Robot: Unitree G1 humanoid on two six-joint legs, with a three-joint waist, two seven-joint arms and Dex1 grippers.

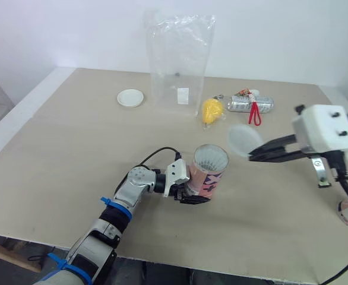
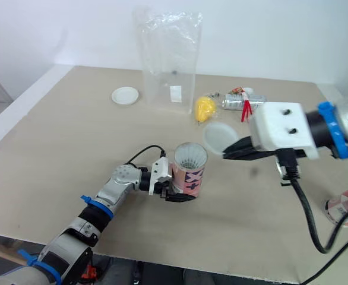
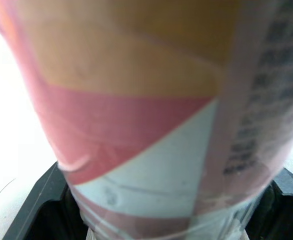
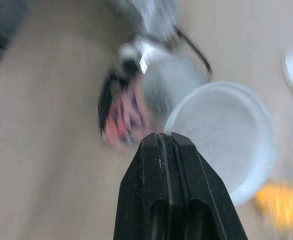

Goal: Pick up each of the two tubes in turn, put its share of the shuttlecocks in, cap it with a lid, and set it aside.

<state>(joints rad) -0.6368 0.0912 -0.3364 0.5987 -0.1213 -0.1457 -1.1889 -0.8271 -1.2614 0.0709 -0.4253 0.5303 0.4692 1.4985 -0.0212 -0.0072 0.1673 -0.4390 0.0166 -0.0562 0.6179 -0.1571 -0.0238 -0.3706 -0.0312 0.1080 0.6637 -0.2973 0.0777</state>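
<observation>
The left end effector (image 1: 193, 195), near, grips the upright tube (image 1: 208, 177) at mid-counter (image 1: 73, 130), with shuttlecocks (image 1: 211, 157) already inside. The right end effector (image 1: 252, 157) pinches a lid (image 1: 242, 139) just right of the tube; I judge the capping is not yet done.

Glossy printed film wraps the tube (image 1: 208, 172) — lid (image 1: 243, 140) translucent plastic, bag (image 1: 180, 62) clear crinkled plastic, table (image 1: 73, 130) smooth, matt.

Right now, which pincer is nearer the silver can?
Right. The right pincer, holding a lid, is just short of the can; the left pincer grips the tube, farther off.
</observation>
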